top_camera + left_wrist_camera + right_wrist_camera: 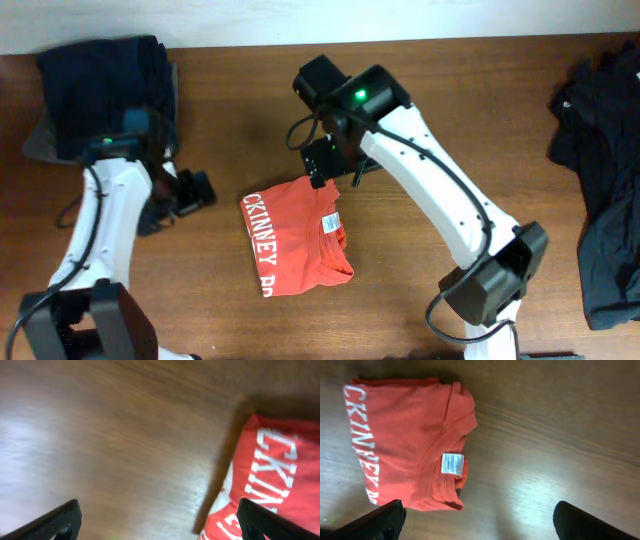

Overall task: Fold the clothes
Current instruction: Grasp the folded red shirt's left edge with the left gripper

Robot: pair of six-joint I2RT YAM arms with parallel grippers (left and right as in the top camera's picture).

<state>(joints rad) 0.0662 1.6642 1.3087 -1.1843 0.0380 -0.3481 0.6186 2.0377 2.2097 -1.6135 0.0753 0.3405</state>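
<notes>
OK, folded shirt (296, 240) lies centre frame, long axis roughly top-to-bottom. My right gripper (322, 172) hovers wide and empty over its upper edge, so that arm's nearer. My left gripper (197, 190), wide too, is apart at frame-left.

A brown wooden surface (230, 110) is seen filling nearly the whole overhead view, with its grain running from side to side. Along its far edge a pale strip (300, 20) is shown, possibly a wall, though too little of it is seen to tell. In the right wrist view the same wood is lit by a soft patch of glare, and the grain lines are clearly made out. In the left wrist view the wood is blurred, and a whitish sheen is spread over its left part.
</notes>
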